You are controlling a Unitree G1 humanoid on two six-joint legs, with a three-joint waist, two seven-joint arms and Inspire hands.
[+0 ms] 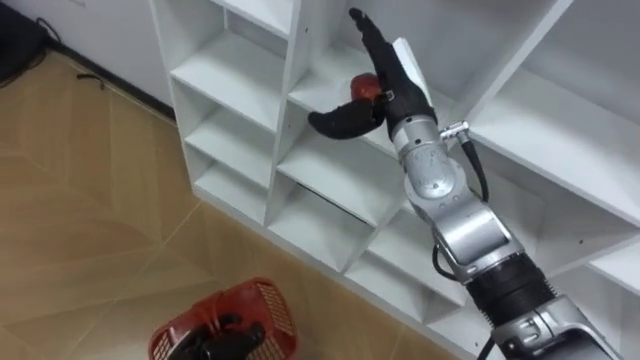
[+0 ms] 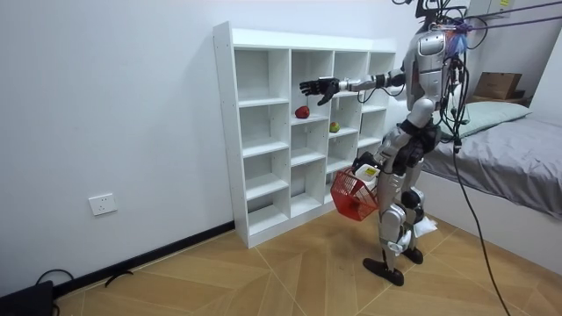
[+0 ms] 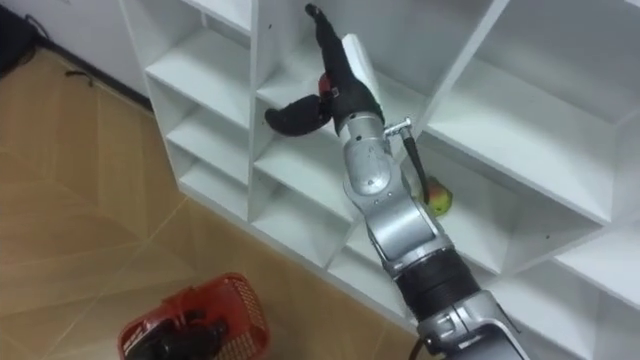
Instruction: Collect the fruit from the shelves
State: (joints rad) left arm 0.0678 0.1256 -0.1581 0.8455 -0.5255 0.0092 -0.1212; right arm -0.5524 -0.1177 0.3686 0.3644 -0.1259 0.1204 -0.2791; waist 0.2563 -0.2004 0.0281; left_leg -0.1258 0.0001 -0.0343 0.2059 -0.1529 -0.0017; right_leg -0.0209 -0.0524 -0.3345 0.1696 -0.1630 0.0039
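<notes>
Right arm: you see it stretched straight out at the closet [image 1: 295, 50]; right hand [image 1: 385, 70] wide, fingers straight, thumb splayed, holding nothing.
Apple [image 1: 366, 88]: red, round, glossy; on a shelf just beyond that hand.
Green fruit [image 3: 438, 198]: next compartment right.
Left hand [image 1: 225, 340]: low, curled on the basket [image 1: 265, 300] rim; red mesh.
Closet: white, smooth, square cells.

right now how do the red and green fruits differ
The red fruit is red, the green fruit yellow-green. The red fruit sits one column nearer the room view's left than the green fruit. The open right hand is at the red fruit, not the green. Both lie on shelves, not in the left hand's basket.
</notes>
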